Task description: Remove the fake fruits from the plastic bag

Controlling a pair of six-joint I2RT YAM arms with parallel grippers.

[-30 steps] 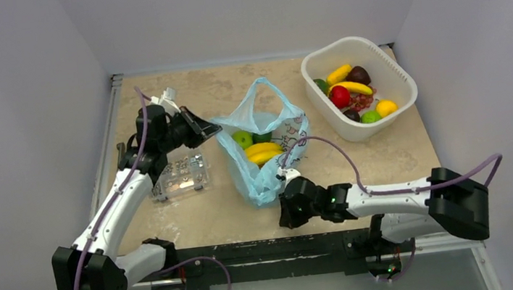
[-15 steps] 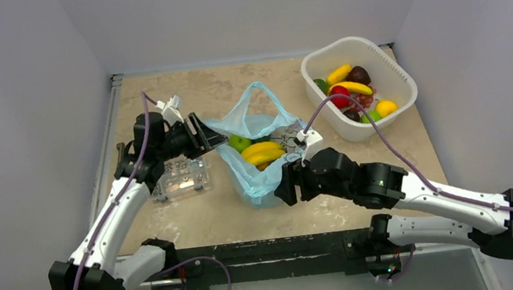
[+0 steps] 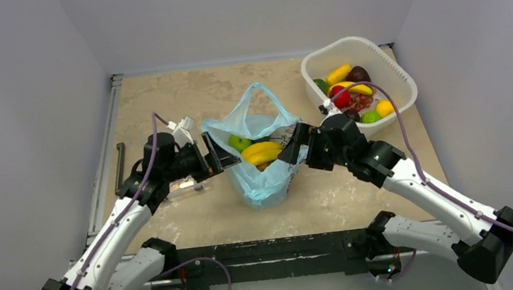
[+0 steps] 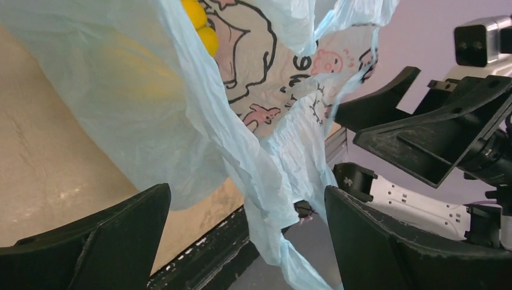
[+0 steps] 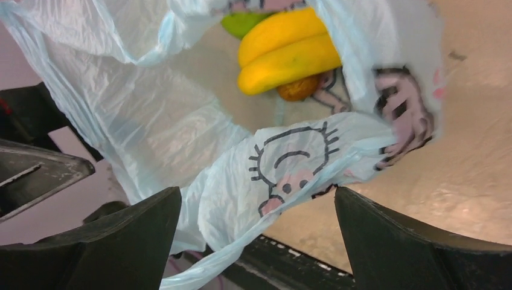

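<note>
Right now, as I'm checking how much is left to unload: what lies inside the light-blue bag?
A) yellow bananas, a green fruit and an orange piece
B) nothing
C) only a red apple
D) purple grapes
A: the right wrist view looks into the open plastic bag and shows yellow bananas, a green fruit and an orange piece inside it.
</note>
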